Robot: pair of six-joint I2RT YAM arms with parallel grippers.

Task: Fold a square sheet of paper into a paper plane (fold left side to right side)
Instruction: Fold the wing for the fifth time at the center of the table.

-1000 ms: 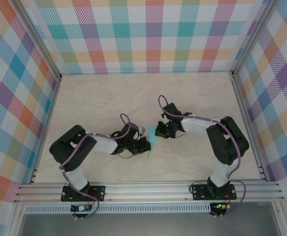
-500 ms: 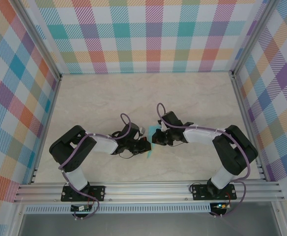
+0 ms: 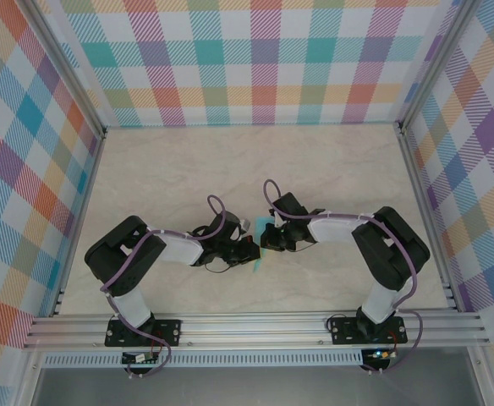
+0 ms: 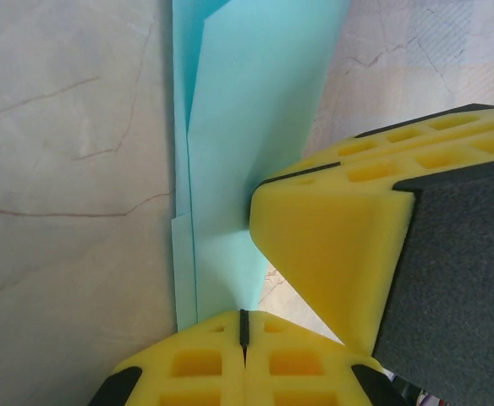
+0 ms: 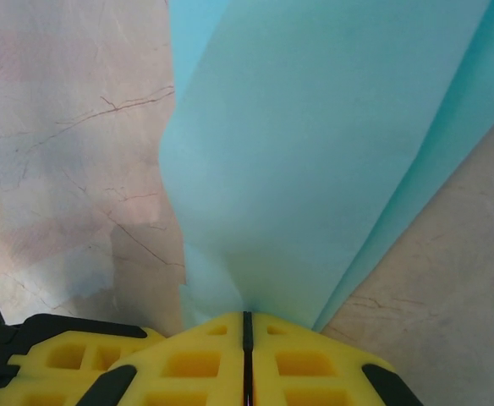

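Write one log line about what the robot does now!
left tool: shut on paper plane | right tool: shut on paper plane

Work cell seen from above. Tabletop (image 3: 188,161) — pale cream with faint marble veining; the fine brown veins are plain in both wrist views. Plaid walls (image 3: 255,59) — checks of turquoise, orange, purple, yellow and pink on white, enclosing the back, left and right sides. Aluminium frame posts (image 3: 65,72) run along the wall corners; slotted aluminium rails (image 3: 255,326) cross the near edge.
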